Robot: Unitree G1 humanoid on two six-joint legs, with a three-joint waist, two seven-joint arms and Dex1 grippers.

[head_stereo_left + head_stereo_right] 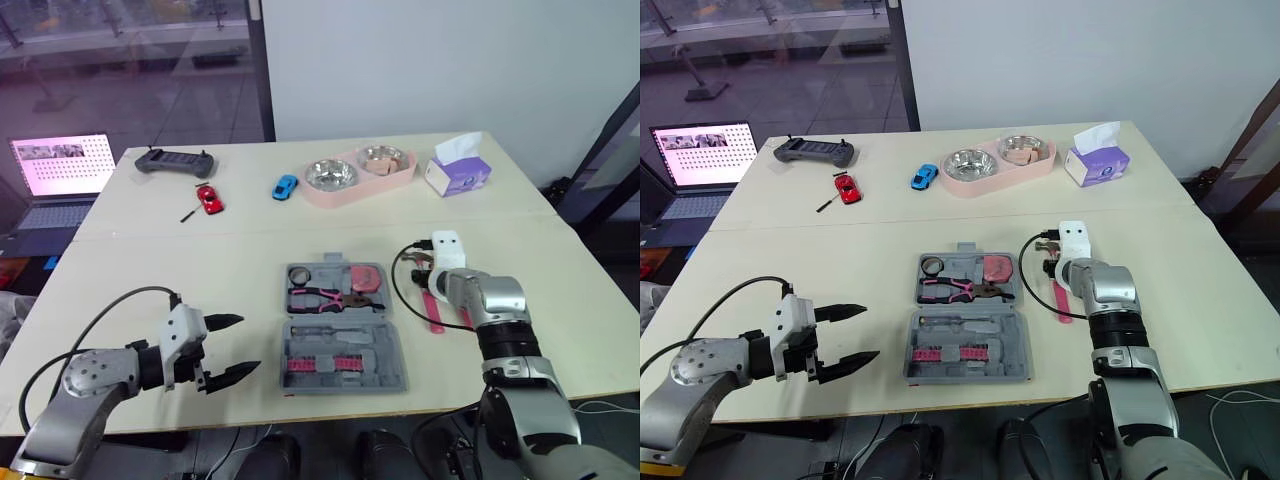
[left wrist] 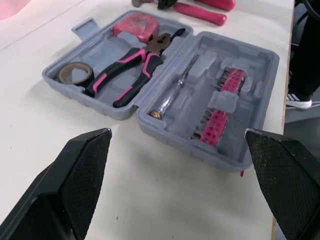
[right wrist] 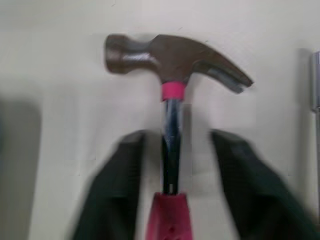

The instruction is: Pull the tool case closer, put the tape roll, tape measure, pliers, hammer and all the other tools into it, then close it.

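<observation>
Logging the right claw (image 3: 174, 142) first: its two fingers stand apart, one on each side of the hammer (image 3: 172, 57), straddling the dark neck just below the head. A gap shows on both sides of the neck, so nothing is clamped. The hammer lies flat on the table (image 1: 150, 270) at 3 o'clock of the case (image 1: 393, 362), just beside it, with the head at the 12 o'clock end and the pink handle running toward 6.

I see the case lying open near the table's middle, lid half at 12 o'clock and base half at 6. In the lid half the tape roll (image 2: 76, 73) sits at about 10 o'clock, the tape measure (image 2: 136, 27) at about 2, and the pliers (image 2: 127, 72) lie below them. The base half holds a screwdriver (image 2: 172, 92) and a pink strip of bits (image 2: 217, 112).

My left claw (image 1: 246, 343) hangs at 9 o'clock of the base half, near it but apart. Its fingers are spread wide, pointing toward the case, and they hold nothing.
</observation>
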